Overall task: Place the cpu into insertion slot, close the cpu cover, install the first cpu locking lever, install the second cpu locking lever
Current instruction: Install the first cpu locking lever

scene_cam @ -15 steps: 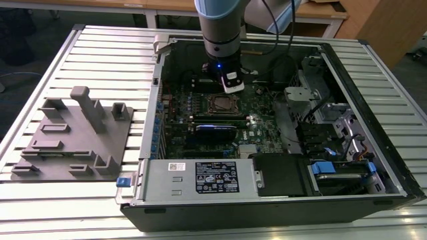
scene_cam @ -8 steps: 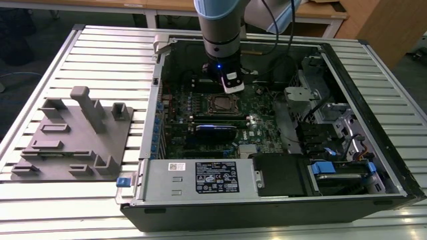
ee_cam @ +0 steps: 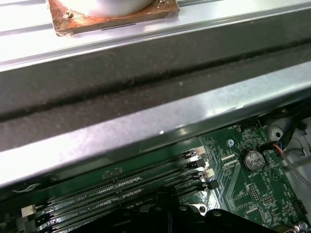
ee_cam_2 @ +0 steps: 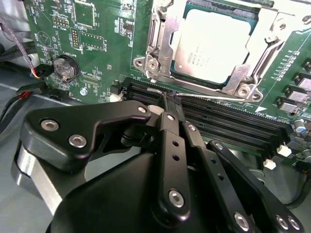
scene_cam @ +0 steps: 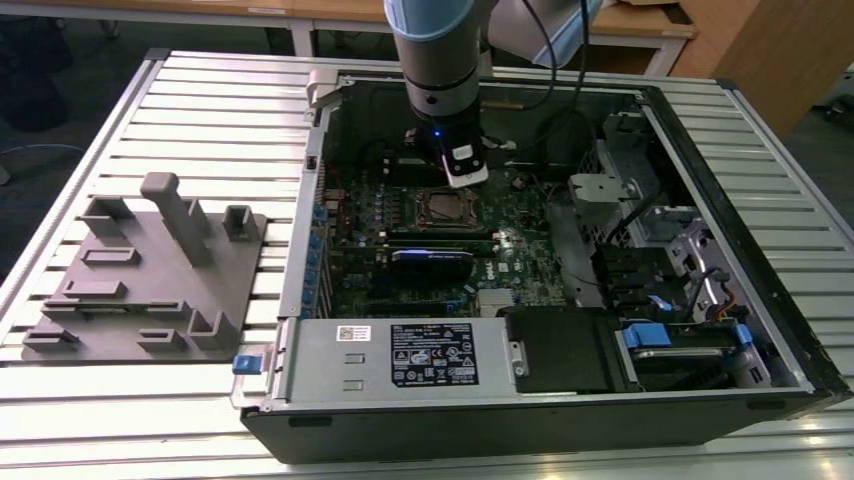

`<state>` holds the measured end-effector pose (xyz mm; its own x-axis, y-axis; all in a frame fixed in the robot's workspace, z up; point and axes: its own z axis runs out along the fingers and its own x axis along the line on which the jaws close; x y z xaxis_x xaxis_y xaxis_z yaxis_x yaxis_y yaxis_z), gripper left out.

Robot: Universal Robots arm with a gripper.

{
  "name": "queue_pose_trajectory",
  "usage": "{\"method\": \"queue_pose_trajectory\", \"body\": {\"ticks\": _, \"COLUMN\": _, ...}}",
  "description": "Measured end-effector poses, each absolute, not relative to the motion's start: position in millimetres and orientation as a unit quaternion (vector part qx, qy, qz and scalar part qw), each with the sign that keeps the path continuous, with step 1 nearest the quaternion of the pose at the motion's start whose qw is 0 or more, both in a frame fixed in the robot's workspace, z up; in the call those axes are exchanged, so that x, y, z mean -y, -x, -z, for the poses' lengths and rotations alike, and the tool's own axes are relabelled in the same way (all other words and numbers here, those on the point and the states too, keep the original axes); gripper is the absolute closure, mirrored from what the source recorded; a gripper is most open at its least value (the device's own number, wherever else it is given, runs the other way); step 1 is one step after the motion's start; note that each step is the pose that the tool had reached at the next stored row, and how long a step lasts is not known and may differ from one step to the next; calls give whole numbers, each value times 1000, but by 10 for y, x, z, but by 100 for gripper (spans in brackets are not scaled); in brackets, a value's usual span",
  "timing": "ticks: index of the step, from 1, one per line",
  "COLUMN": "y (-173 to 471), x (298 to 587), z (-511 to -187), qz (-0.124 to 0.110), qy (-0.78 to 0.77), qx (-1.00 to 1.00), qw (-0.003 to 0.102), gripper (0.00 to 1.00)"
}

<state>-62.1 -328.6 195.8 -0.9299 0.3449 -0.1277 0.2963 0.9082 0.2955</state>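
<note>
- Claw (ee_cam_2: pixel 167 101): tips drawn together right at the locking lever (ee_cam_2: pixel 214 96); we can't tell if the wire is pinched.
- Lever: thin silvery wire; we judge it stiff, springy, prob. slippery. We'd take it near the free end.
- cpu (ee_cam_2: pixel 211 43): dull silver square, sits in insertion slot (scene_cam: pixel 441 208), cpu cover (ee_cam_2: pixel 262 46) down over its edges.

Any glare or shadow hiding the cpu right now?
Second wrist view: glare whitens the cpu face, yet its edges and the cpu cover are evenly lit; the gripper in front is a dark mass. First wrist view: the metal case edge catches a bright sheen, with dark shadow above it. Exterior view: the insertion slot sits dim inside the case.
</note>
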Motion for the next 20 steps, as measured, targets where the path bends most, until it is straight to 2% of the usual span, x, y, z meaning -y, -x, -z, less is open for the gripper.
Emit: {"method": "queue_pose_trajectory", "body": {"ticks": 20, "y": 648, "x": 3293, "z": -1930, "qz": -138, "qy": -164, "qx": -972, "qw": 94, "gripper": 89}}
